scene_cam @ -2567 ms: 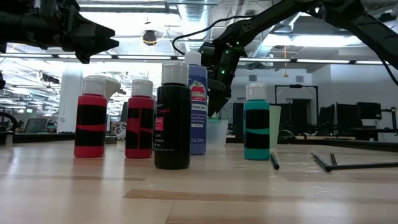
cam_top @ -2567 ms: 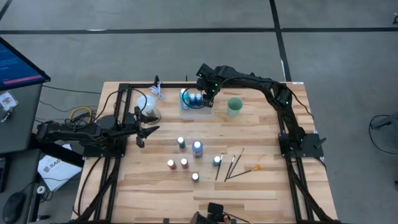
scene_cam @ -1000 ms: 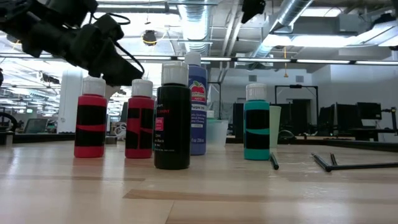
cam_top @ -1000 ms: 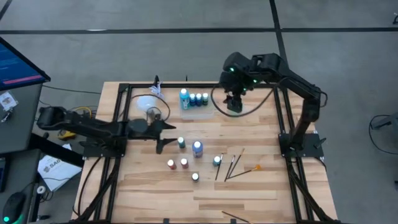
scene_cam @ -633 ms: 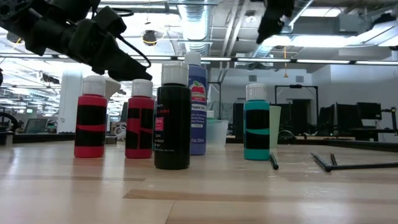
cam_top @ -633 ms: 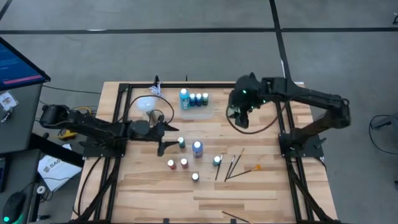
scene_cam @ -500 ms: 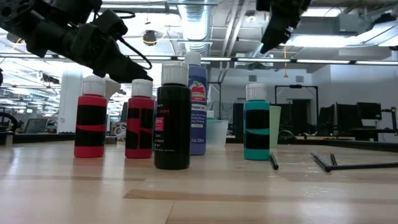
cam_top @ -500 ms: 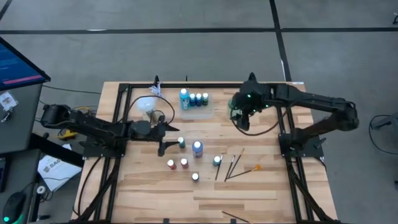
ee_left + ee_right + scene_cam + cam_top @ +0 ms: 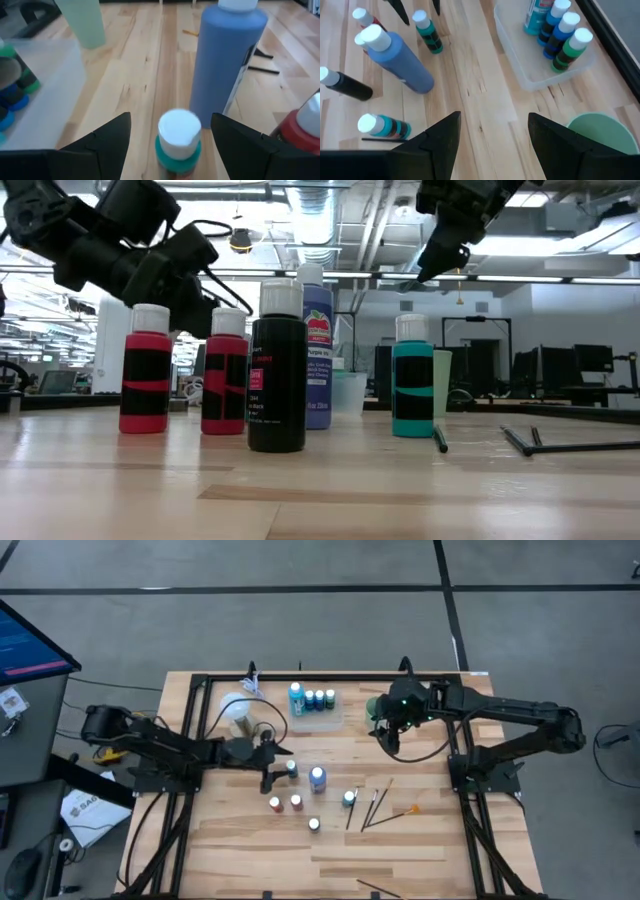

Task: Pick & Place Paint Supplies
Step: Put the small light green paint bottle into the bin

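Note:
Loose paint bottles stand upright mid-table: a small green one (image 9: 291, 769), a tall blue one (image 9: 317, 778), two red (image 9: 274, 804), a teal (image 9: 348, 798) and a black (image 9: 314, 825). Thin brushes (image 9: 375, 805) lie to their right, one orange-tipped (image 9: 411, 809). My left gripper (image 9: 277, 769) is open, and the small green bottle's white cap (image 9: 179, 133) stands just ahead between its fingers, untouched. My right gripper (image 9: 385, 733) hangs open above the table beside the green cup (image 9: 597, 132), holding nothing.
A clear tray (image 9: 316, 718) at the far middle holds several bottles (image 9: 560, 35). A white round object (image 9: 236, 706) sits at the far left. Black frame rails (image 9: 196, 700) run along both table sides. Bare wood lies near the front edge.
My left gripper has moved toward the table's right and sunk a little, bringing its open fingers up to the small green bottle. My right gripper has risen and moved slightly toward the near edge, next to the green cup. No bottle or brush has moved.

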Available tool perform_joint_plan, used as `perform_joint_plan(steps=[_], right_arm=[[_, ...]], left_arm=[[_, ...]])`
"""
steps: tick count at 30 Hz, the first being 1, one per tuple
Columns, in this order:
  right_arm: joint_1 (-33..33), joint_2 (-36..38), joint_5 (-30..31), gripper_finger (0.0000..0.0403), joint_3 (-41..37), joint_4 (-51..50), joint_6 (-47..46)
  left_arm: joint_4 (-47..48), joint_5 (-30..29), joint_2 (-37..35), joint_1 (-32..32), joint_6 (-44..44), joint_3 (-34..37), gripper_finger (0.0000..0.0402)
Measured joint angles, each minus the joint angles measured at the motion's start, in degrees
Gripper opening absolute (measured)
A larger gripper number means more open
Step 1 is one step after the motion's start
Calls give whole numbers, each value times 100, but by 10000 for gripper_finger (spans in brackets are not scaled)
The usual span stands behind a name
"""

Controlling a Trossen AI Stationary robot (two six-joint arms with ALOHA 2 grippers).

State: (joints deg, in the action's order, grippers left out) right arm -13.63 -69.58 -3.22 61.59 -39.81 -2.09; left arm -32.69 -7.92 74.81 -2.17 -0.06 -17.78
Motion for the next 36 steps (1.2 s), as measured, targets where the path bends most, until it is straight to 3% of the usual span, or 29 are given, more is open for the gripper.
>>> perform_joint_plan(steps=[13, 24, 29, 36], right_arm=[[0, 0, -161, 226, -5, 406, 5], [0, -13, -166, 226, -5, 713, 7], [11, -517, -169, 226, 63, 1403, 74], [151, -1869, -317, 226, 1128, 1589, 495]], left_arm=[[-191, 24, 351, 0, -30, 4, 268], [-215, 107, 349, 2, -26, 26, 240], [-220, 127, 399, 135, -26, 80, 249], [-365, 127, 401, 155, -101, 184, 261]])
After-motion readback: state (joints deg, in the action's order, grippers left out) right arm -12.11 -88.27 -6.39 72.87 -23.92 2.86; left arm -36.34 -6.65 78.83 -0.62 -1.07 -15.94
